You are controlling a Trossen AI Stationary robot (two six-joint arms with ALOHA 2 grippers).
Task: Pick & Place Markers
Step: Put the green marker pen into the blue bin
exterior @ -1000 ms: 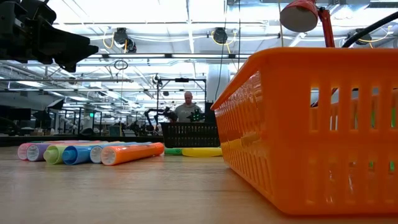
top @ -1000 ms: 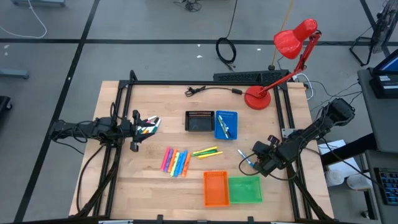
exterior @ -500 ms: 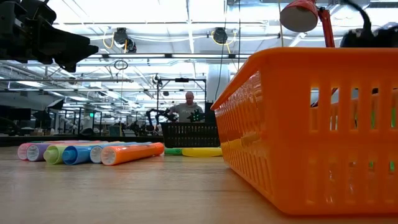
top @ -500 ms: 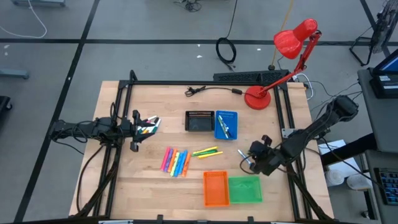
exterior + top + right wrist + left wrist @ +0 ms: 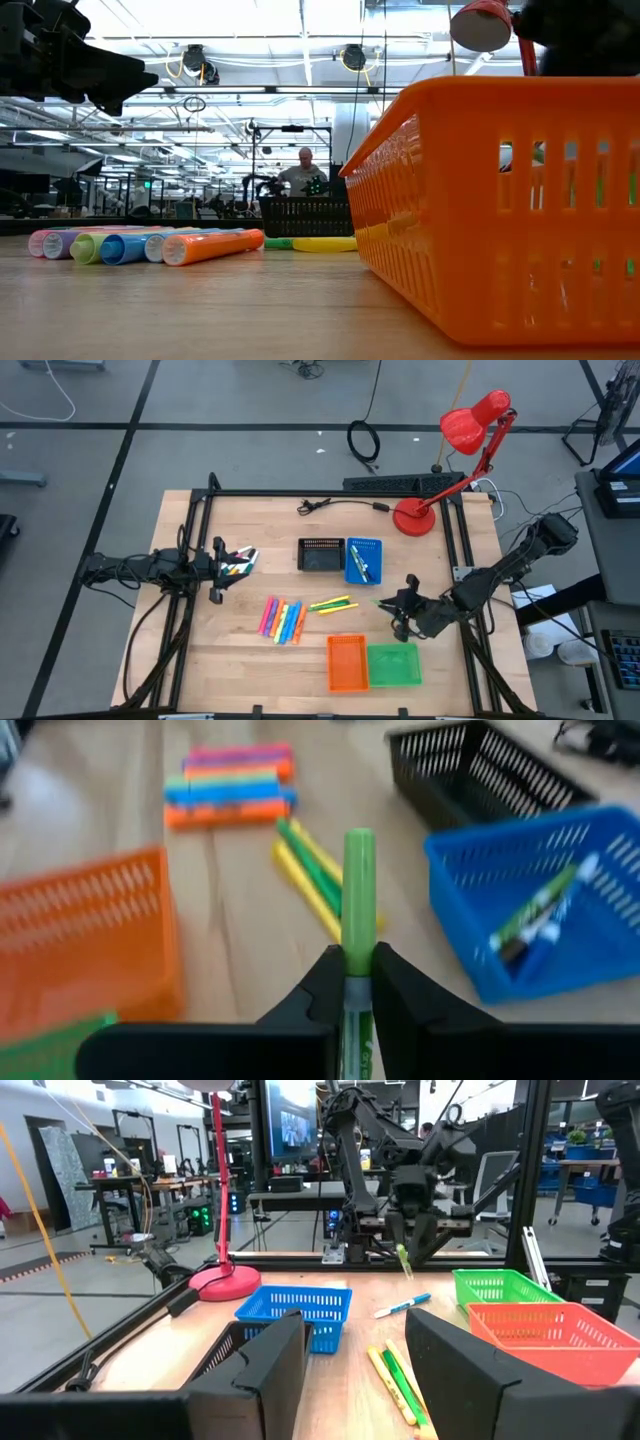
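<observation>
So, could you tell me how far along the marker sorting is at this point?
Done: a few markers already lie in the blue tray. In hand: the right hand is shut on a green marker above the table, near the trays. Left: a row of bright markers and some yellow and green ones remain on the table. The left hand waits at the left edge.

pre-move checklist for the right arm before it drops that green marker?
1. Right hand shut on slim green-capped marker: ok.
2. Marker lifted off the wooden table: ok.
3. Blue plastic mesh tray within view, markers already inside: ok.
4. Hand positioned over a tray: not ok, beside the blue tray, above the table.
5. Left hand parked at the table's left side, away from the trays: ok.
6. Which tray is intended for this marker: cannot tell.
</observation>
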